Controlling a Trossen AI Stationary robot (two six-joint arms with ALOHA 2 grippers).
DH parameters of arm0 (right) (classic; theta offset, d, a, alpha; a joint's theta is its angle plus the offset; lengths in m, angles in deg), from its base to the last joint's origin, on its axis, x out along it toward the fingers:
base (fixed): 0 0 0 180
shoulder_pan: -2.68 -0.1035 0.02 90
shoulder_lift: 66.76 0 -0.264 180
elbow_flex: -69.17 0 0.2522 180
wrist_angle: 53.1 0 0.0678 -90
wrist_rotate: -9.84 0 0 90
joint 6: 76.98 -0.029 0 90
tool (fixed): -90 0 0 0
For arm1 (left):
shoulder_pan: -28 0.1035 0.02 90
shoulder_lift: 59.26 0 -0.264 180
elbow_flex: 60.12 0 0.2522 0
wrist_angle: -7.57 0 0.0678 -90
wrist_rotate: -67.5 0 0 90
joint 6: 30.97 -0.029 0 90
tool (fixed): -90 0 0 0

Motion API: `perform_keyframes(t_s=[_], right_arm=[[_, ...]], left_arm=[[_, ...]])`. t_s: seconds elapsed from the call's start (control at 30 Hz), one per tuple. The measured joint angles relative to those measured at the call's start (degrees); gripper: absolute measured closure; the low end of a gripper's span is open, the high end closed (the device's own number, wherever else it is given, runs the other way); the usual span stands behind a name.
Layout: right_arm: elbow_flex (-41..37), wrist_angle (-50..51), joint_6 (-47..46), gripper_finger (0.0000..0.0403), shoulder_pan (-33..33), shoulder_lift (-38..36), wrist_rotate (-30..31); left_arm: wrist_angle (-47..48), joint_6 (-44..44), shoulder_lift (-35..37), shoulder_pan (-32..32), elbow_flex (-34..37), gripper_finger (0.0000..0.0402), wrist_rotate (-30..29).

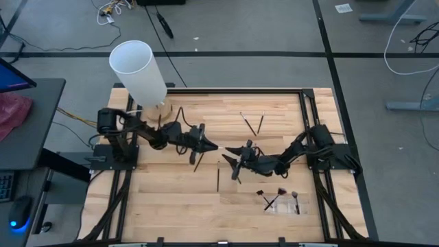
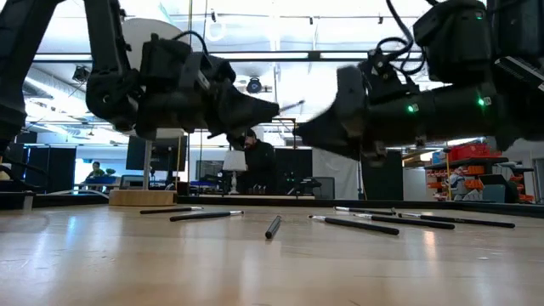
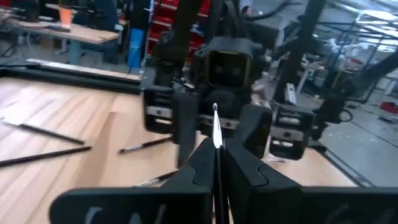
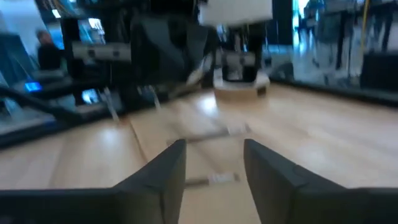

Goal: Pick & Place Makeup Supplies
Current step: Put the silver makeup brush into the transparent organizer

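Two grippers meet near table centre. Left gripper (image 3: 216, 168) is clamped on one brush (image 3: 216, 127), held off the table; right gripper (image 4: 214, 165) stands facing it with jaws parted and nothing between them. Risk, as judged: the thin brush could pivot or slip in the pinch during handover to the right gripper, and the closely facing arms could clash if either advances. Count from the high view: one brush held; two (image 1: 252, 122) in a V at 1 o'clock; three (image 1: 218, 180) lying just below centre; about three (image 1: 281, 199) at 5 o'clock, overlap preventing an exact tally.
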Motion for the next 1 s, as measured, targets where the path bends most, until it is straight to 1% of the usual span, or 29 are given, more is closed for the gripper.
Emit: perform_keyframes(t_s=[0.1, 0.17, 0.33, 0.5, 0.63, 0.87, 1.0], right_arm=[[1.3, -5.5, 4.1, 0.0228, 0.0, 1.6, -0.8], [2.3, -6.6, 6.0, 0.0229, 0.0, 1.6, -2.1], [3.5, -7.6, 10.0, 0.025, -0.2, 1.2, -4.3], [3.7, -7.6, 9.8, 0.0274, -0.1, 1.2, -4.0], [3.7, -7.6, 7.6, 0.0287, 0.3, 1.2, -1.0], [4.7, -7.7, 7.3, 0.0289, 0.7, 1.2, -1.5], [6.0, -7.7, 9.9, 0.0289, 0.7, 1.2, -1.5]], left_arm=[[-0.8, -0.2, 0.3, -0.9, -0.3, 0.0379, -0.1], [-1.4, -0.2, 0.3, -1.0, -0.3, 0.0379, -0.2], [-1.6, -0.1, 0.3, -1.0, -0.3, 0.0381, -0.2], [-1.6, -0.2, 0.3, -1.0, -0.3, 0.0379, -0.2], [-1.6, -0.2, 0.3, -1.0, -0.3, 0.0381, -0.2], [-1.6, -0.2, 0.3, -1.0, -0.3, 0.0377, -0.2], [-1.6, -0.2, 0.3, -1.0, -0.3, 0.0378, -0.2]])
